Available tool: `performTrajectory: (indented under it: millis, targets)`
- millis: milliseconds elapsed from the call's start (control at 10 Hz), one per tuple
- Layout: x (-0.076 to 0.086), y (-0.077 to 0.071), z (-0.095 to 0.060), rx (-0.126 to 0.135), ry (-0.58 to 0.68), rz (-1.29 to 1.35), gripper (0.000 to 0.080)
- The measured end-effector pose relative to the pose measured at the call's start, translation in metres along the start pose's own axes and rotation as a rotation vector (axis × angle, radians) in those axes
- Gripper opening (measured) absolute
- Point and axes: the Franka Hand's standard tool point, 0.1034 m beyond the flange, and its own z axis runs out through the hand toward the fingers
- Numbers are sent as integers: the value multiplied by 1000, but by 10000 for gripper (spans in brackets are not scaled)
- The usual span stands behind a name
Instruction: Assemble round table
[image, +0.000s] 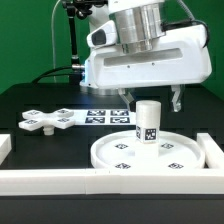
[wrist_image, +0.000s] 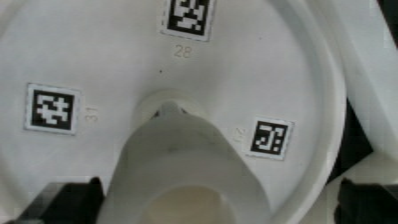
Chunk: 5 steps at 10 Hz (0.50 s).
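Exterior view shows the gripper (image: 150, 103) hanging straight above the short leg (image: 148, 122), which stands upright near the middle of the round disc (image: 110, 155). The jaws are open: the two fingers stand wide apart, one at nine o'clock and one at three o'clock of the leg's top, and there is a clear gap only on the right side, so nothing is held. The fingertips are about level with the top of the leg. The disc lies flat on the black table (image: 30, 100), close to the white border rail (image: 60, 182) at six o'clock of it. The cross-shaped base (image: 50, 121) lies well apart at about ten o'clock of the disc and is not joined to anything, and the marker board (image: 105, 116) lies between them, at about eleven o'clock. In the wrist view the camera looks down along the leg onto the disc, and the square tags (wrist_image: 59, 107) around it are clear; whether the leg is fully seated I cannot tell. I judge the leg step is in hand, about the middle of the task. The next move asks, I think, either for closing squarely on the leg to tighten it without tilting, or for rising clear and going to the base, which must then be set centred on the leg's top.
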Motion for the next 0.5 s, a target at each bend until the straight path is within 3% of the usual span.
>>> performTrajectory:
  millis: [300,500]
  targets:
    - [0,1,1,-1,-1,-224,649]
    - [0,5,2,-22,4,-492,649]
